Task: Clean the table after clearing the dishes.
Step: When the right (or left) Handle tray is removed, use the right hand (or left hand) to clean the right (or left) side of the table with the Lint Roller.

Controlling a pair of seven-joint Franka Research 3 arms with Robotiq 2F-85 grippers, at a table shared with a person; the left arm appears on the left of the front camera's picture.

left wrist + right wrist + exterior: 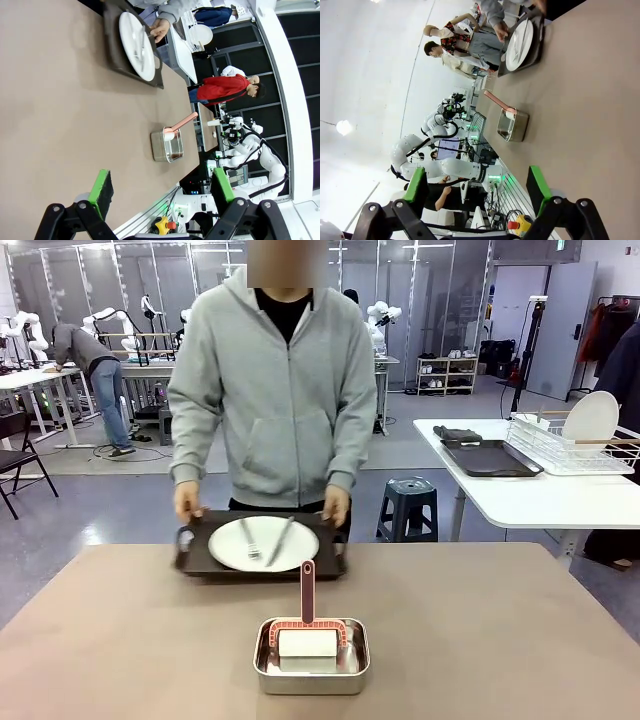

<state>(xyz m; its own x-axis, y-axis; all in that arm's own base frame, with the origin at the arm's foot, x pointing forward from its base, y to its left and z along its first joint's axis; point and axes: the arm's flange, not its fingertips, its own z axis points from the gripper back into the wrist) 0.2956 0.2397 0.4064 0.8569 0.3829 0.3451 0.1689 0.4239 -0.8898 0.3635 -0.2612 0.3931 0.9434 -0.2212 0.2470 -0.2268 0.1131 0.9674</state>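
Note:
A dark brown tray (pixel 200 558) sits at the far edge of the light-brown table (pixel 120 640). On it lies a white plate (pixel 262 543) with a fork (pixel 249 540) and a knife (pixel 280 538). The person's hands (pixel 186 504) grip the tray's two ends. The same tray (pixel 117 50) and plate (pixel 136 45) appear in the left wrist view, and the plate (pixel 520 41) also in the right wrist view. My left gripper (pixel 162 192) is open above the table, far from the tray. My right gripper (pixel 477 192) is open too, holding nothing.
A small steel pan (pixel 311 655) with a white block and a pink-handled tool (pixel 307 592) stands near the table's front middle. To the right, a white side table (pixel 530 490) carries a dark tray and a dish rack (pixel 572 445) with a plate. A grey stool (pixel 408 506) stands beyond.

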